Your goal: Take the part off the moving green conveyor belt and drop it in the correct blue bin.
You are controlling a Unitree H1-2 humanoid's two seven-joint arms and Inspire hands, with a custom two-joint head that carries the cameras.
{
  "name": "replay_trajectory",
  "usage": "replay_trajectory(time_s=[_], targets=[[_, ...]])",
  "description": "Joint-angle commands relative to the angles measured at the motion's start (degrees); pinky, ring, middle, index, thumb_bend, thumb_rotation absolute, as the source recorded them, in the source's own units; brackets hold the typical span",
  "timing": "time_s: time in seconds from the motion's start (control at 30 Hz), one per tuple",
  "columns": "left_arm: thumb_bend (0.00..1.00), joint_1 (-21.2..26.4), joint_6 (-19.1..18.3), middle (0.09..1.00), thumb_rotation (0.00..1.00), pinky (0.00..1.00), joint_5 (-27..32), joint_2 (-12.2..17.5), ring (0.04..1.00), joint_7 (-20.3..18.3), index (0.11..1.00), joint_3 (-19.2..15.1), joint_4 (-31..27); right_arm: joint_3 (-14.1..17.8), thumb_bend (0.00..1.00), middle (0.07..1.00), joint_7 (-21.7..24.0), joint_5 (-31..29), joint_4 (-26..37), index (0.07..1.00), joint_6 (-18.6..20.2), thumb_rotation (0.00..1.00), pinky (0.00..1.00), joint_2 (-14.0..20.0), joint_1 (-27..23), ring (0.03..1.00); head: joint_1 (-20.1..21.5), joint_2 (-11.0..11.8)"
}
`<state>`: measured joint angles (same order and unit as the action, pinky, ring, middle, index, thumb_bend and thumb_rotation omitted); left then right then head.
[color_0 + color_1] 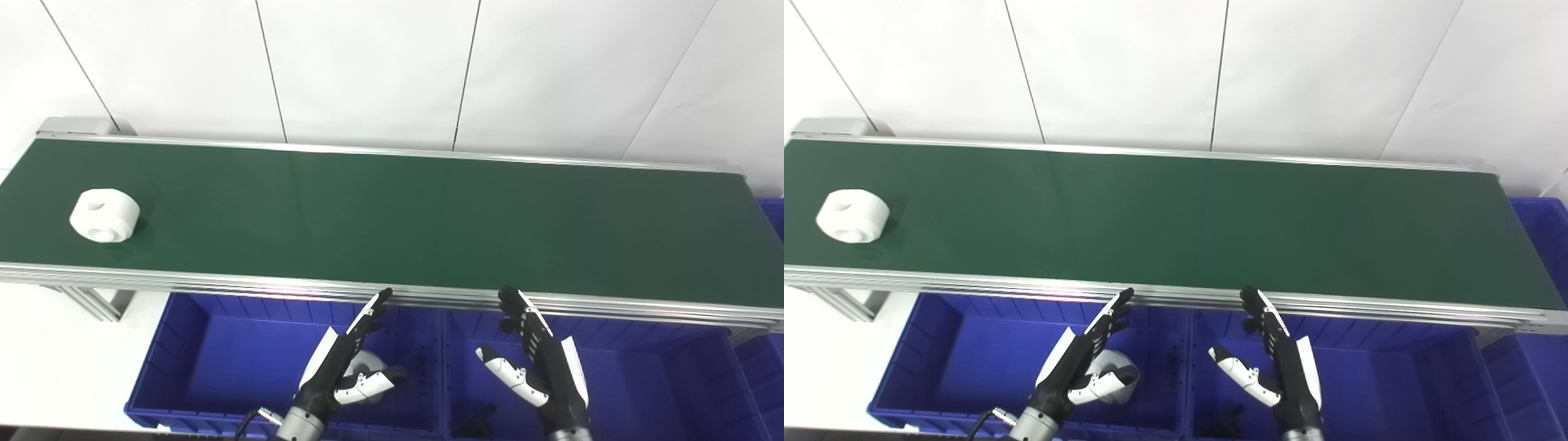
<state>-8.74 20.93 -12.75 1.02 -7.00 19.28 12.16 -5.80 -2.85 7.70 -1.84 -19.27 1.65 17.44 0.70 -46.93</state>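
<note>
Both robot hands, left (343, 367) and right (539, 361), hover open and empty above the bins. The white part (104, 215) rides the belt (398, 214) far left. The left bin (245, 361) holds a white piece (369, 365), the right bin (643, 380) something dark (478, 422), perhaps a part.

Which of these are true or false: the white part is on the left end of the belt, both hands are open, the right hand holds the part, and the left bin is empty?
1. The white part lies at the left end of the green belt. True.
2. The left hand and right hand are both open. True.
3. The right hand holds the part. False: it holds nothing and hovers over the right blue bin.
4. The left blue bin is empty. False: a white part lies in it behind the left hand.
</note>
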Motion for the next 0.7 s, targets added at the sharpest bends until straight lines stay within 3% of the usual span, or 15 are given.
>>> replay_trajectory(time_s=[0.0,0.2,0.67], targets=[[0.64,1.23,0.60,0.993,0.72,0.91,0.59,-0.13,0.966,-0.11,0.972,-0.25,-1.65,0.03,0.69,0.887,0.30,-0.19,1.03,0.894,-1.37,0.47,0.86,-0.22,-0.42,0.889,-0.01,-0.04],[0.65,1.18,1.10,0.992,0.73,0.91,0.13,-0.40,0.965,-0.15,0.969,-0.52,-1.17,-0.04,0.65,0.885,-0.06,0.84,0.55,0.893,-1.70,0.42,0.86,-0.10,-0.40,0.881,-0.09,0.77],[0.62,1.57,3.39,1.000,0.67,0.90,-0.34,-0.65,0.974,0.01,0.966,-0.01,1.35,0.31,0.68,0.892,-0.06,1.10,-0.03,0.893,-1.55,0.45,0.86,0.33,0.02,0.887,-2.46,3.70]])
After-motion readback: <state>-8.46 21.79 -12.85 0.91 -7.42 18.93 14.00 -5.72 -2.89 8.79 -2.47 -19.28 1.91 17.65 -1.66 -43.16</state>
